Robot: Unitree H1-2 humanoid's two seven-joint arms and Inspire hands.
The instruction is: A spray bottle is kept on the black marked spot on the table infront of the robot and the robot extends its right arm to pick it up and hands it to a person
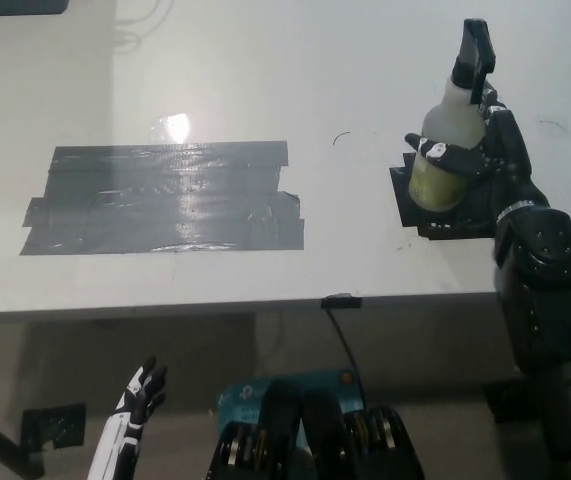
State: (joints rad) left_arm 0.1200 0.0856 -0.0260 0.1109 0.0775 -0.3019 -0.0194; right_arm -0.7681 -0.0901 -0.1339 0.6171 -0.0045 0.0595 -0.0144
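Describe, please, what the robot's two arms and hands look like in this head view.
The right arm is black and bulky, built of rounded glossy segments, with a thin pale ring at the wrist; its black right hand shows small white patches on the fingers. The left hand is slim and mostly black with black fingers and white patches on its back, on a narrow white forearm with dark seams.

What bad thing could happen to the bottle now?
The spray bottle is tall with a narrow top, and the right robot hand wraps only its middle, so it might tip or slip when lifted. It still sits over the black square, near the table edge, so it could fall off.
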